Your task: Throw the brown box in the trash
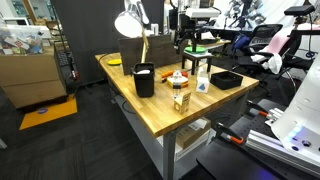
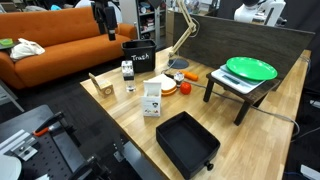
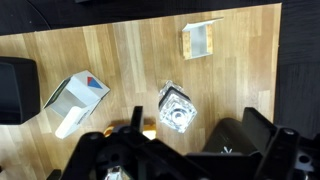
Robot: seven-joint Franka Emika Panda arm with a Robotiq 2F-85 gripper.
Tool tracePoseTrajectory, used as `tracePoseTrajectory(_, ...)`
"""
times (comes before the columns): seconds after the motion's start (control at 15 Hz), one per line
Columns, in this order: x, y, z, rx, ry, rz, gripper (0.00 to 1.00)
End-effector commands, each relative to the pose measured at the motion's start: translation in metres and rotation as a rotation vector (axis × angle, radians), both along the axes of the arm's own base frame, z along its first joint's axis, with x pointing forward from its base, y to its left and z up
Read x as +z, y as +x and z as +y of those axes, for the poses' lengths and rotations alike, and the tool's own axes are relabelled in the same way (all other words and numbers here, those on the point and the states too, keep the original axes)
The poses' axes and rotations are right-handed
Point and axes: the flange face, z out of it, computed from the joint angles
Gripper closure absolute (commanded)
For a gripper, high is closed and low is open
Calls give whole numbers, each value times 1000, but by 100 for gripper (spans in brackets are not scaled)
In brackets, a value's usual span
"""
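Your black gripper (image 3: 175, 160) fills the bottom edge of the wrist view as a dark frame. The jaws stand wide apart. Above it in that view lies the pale wooden table (image 3: 130, 40). The small tan-brown carton with pale markings (image 3: 202, 40) stands alone in the upper right of the frame, touching nothing. A clear glass jar (image 3: 175, 108) sits at centre, a white carton with a red and blue patch (image 3: 75, 100) lies left of centre, and the black tapered bin (image 3: 14, 90) shows at the lower right, well apart from the brown carton. In an exterior view the brown carton (image 1: 181, 100) stands near the table's front edge, lower right of the bin (image 1: 144, 80). In an exterior view the bin (image 2: 139, 60) reads "Trash".
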Motion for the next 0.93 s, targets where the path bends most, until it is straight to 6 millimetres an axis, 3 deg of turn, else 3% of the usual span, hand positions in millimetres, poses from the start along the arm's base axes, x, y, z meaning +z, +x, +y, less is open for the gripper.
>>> tracePoseTrajectory(0.0,0,1,0,-1,0,4,0)
tracePoseTrajectory(0.53,-1,0,1,0,-4,17,0)
tracePoseTrajectory(0.87,-9,-9,16,39,-7,36,0)
